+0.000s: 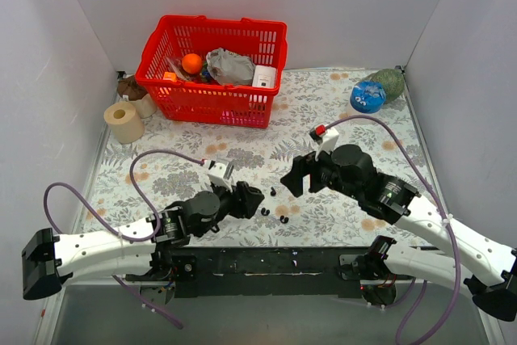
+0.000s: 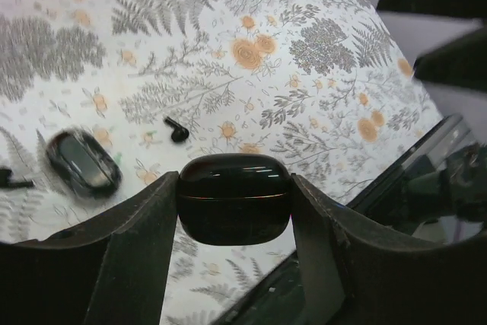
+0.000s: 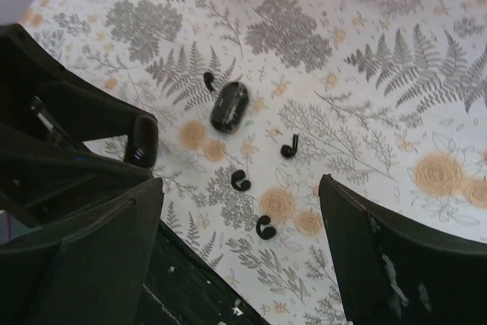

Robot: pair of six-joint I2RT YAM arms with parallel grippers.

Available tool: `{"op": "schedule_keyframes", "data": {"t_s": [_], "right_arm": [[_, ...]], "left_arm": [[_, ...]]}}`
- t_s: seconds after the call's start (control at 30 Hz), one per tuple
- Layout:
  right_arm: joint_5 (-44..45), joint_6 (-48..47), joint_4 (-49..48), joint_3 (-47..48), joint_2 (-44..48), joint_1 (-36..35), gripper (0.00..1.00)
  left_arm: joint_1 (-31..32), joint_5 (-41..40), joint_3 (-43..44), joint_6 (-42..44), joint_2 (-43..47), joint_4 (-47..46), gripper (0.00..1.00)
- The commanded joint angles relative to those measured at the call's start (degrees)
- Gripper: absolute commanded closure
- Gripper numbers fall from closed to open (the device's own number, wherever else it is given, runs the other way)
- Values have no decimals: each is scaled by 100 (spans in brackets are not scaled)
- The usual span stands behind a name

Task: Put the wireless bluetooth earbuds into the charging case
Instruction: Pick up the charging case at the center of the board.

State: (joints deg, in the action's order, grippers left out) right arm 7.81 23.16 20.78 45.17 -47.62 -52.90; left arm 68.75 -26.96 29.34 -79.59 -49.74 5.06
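Note:
My left gripper (image 1: 252,197) (image 2: 234,185) is shut on a glossy black rounded charging case (image 2: 234,205) with a seam round it, and holds it well above the floral mat. A second larger black rounded piece (image 2: 82,162) (image 3: 229,106) lies on the mat. Tiny black earbuds with stems lie near it (image 2: 176,130) (image 3: 289,148) (image 3: 208,80). Two small black curved bits (image 3: 240,181) (image 3: 265,227) lie nearer the front edge. Small black bits also show in the top view (image 1: 273,191) (image 1: 283,219). My right gripper (image 1: 295,177) (image 3: 242,197) is open and empty above these bits.
A red basket (image 1: 212,78) with several items stands at the back left. A paper roll (image 1: 123,122) and a brown object (image 1: 131,86) are beside it. A blue ball (image 1: 367,97) and a green object (image 1: 389,82) sit at the back right. A black rail (image 1: 266,260) runs along the front edge.

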Motion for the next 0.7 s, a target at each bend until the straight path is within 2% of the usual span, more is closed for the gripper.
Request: {"op": "schedule_keyframes", "data": {"t_s": [0.0, 0.03, 0.23, 0.37, 0.67], "right_arm": [[-447, -268, 67, 799, -222, -18, 9], [-456, -277, 32, 862, -222, -18, 8], [-737, -250, 470, 1615, -722, -18, 9], [-1124, -312, 1025, 2101, -1337, -18, 10], [-1616, -277, 823, 2418, -1812, -114, 10]], "left_arm": [[24, 760, -1131, 3092, 630, -2674, 100], [33, 1093, -1298, 3386, 701, -3129, 100], [33, 1509, -1756, 5038, 913, -4099, 100], [33, 1606, -1757, 5663, 808, -4329, 100], [24, 1782, -1502, 5867, 553, -4189, 100]]}}
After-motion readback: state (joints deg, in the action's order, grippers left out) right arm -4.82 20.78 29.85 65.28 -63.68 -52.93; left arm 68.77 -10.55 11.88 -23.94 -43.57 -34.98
